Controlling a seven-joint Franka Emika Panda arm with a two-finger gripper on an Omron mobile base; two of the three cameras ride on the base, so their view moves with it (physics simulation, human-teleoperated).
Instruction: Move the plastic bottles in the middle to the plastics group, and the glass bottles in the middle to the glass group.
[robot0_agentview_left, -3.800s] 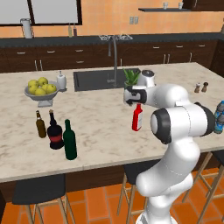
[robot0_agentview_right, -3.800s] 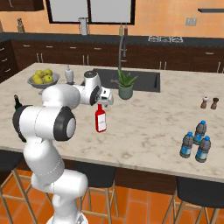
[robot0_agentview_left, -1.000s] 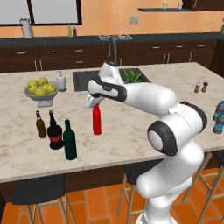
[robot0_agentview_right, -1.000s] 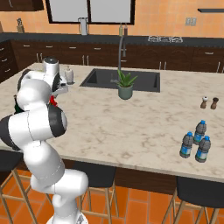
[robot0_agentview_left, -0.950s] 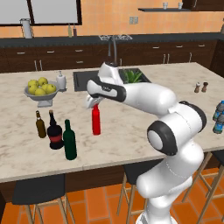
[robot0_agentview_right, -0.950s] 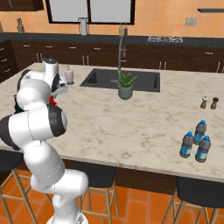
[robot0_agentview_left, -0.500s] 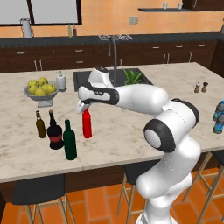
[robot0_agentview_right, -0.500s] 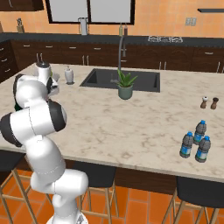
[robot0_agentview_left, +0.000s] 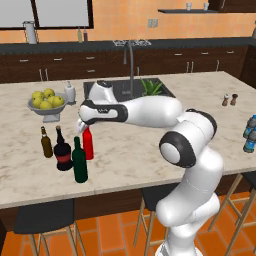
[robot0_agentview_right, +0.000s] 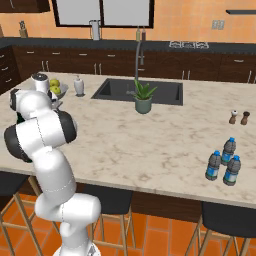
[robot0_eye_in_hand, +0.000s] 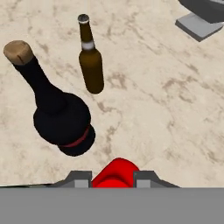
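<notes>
Since the earlier frames, arm has swung the red bottle from mid-surface over toward the left end; it now stands upright just beside the squat black bottle and the green bottle. Amber bottle a little farther left, near the fruit bowl.

Gripper sits over the red cap; hand view shows the cap between the two fingers, closed on it. Whether the base already rests on the surface I cannot tell.

Judgement on the step: this is the set-down of the red bottle into the glass group. Lower straight, keep it vertical, let the base seat fully before opening. Neighbours are close, so no sideways drift; black bottle's belly is the likeliest thing to get nudged. After release, lift straight up off the neck before swinging away.

Water bottles stand grouped near the right end of the front edge.
</notes>
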